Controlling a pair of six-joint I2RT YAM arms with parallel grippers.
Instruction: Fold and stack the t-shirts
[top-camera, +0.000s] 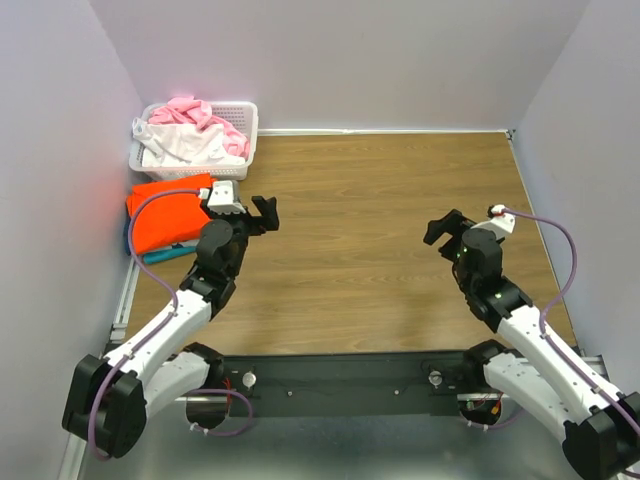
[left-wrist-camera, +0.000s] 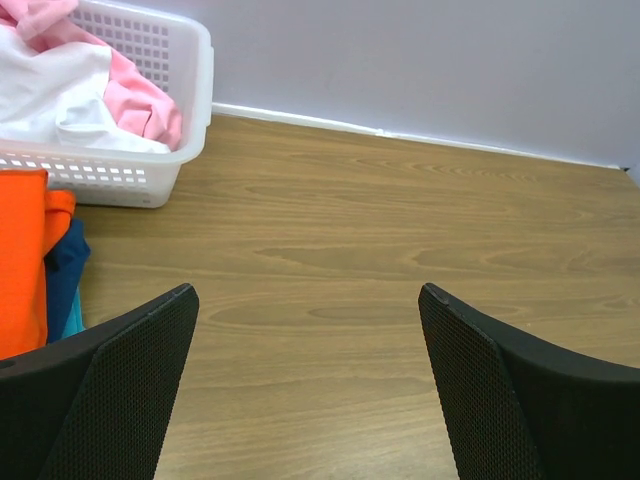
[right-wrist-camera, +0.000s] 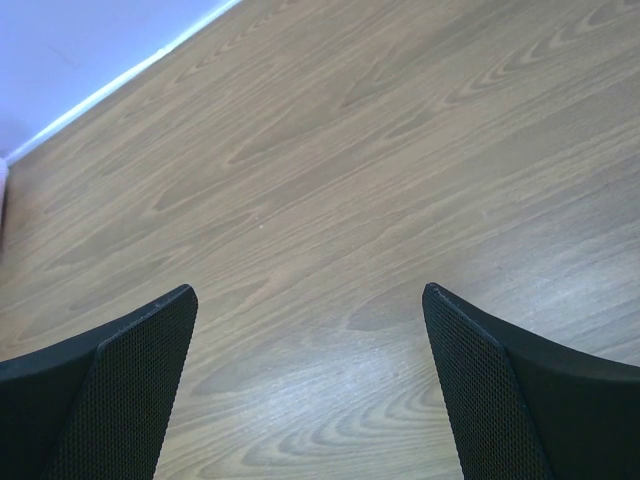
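Note:
A folded bright orange t-shirt (top-camera: 165, 222) lies on a teal t-shirt (top-camera: 168, 253) at the table's left edge; both also show in the left wrist view, orange (left-wrist-camera: 20, 255) over teal (left-wrist-camera: 66, 275). A pink t-shirt (top-camera: 200, 113) and a white t-shirt (top-camera: 180, 142) lie crumpled in the white lattice basket (top-camera: 243, 122) at the back left. My left gripper (top-camera: 263, 212) is open and empty, just right of the orange stack. My right gripper (top-camera: 440, 227) is open and empty over bare table at the right. Both wrist views show wide-apart fingers with only wood between them.
The basket (left-wrist-camera: 185, 110) stands against the back wall in the left corner. Lilac walls close the table on the left, back and right. The wooden tabletop (top-camera: 370, 220) stretches between the two grippers.

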